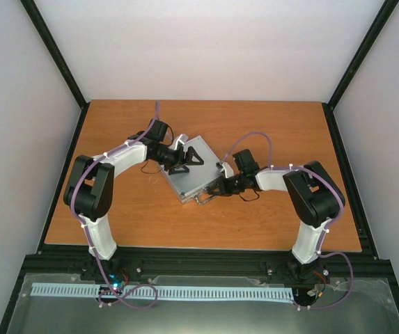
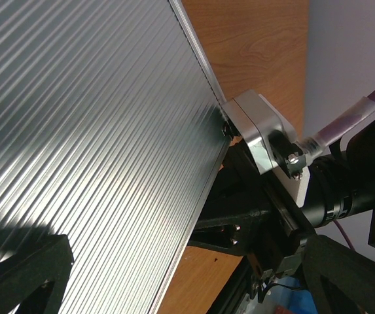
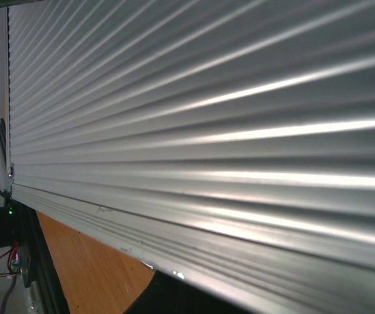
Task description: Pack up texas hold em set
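Observation:
The texas hold em set shows as a closed silver ribbed case (image 1: 189,182) lying askew in the middle of the wooden table, its handle (image 1: 202,200) on the near edge. My left gripper (image 1: 187,160) hangs just over the far part of the lid, its black fingers spread wide with nothing between them. In the left wrist view the ribbed lid (image 2: 95,144) fills the left side, with both fingertips (image 2: 23,271) low in frame. My right gripper (image 1: 218,186) is shut and sits against the case's right edge near a corner. The right wrist view is nearly all lid (image 3: 207,118).
The table (image 1: 269,132) is bare wood, bounded by a black frame (image 1: 342,160) and white walls. Along the near side runs a metal bench with a white slotted strip (image 1: 185,292). The right arm's wrist and purple cable (image 2: 351,118) lie close beside the case corner (image 2: 259,131).

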You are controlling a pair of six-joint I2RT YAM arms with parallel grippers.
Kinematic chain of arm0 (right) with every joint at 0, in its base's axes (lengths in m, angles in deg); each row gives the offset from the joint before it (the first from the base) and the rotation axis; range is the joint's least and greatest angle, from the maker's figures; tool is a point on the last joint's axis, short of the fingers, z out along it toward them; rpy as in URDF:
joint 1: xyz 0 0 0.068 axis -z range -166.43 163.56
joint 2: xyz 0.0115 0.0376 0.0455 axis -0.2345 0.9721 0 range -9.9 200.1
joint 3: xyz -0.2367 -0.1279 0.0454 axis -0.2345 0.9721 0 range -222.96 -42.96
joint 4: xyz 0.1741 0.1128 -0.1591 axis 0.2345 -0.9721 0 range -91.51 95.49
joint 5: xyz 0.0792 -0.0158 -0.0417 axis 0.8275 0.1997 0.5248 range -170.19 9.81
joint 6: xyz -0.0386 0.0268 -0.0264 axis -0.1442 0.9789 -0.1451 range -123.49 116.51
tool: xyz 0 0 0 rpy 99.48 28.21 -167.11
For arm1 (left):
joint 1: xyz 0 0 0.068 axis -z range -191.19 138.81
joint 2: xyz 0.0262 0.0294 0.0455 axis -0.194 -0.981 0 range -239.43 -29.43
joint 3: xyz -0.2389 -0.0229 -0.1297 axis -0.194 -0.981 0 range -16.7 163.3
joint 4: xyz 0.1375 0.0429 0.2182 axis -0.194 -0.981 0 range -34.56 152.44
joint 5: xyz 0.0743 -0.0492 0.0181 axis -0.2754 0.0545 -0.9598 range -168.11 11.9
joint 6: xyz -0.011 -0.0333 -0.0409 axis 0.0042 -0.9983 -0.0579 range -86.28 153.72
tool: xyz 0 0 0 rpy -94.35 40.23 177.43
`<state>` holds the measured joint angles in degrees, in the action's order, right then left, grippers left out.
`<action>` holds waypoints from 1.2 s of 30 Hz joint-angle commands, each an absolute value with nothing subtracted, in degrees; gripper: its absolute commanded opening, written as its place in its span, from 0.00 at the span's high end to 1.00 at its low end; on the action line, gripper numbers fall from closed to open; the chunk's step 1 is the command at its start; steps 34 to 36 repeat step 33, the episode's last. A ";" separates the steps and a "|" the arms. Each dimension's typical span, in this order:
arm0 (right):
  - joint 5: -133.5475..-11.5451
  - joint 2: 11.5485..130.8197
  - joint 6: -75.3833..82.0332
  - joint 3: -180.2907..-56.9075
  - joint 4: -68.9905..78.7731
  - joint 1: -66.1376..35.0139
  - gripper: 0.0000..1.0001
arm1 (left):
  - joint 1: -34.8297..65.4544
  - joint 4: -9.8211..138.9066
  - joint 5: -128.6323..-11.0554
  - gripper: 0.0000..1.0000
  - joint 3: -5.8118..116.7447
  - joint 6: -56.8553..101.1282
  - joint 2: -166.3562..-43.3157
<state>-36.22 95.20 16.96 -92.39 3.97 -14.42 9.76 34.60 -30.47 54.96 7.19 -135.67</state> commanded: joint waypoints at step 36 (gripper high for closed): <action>-82.95 79.73 14.88 -117.70 -36.99 -15.00 0.00 | 9.12 5.63 -73.91 0.00 78.99 14.35 -122.93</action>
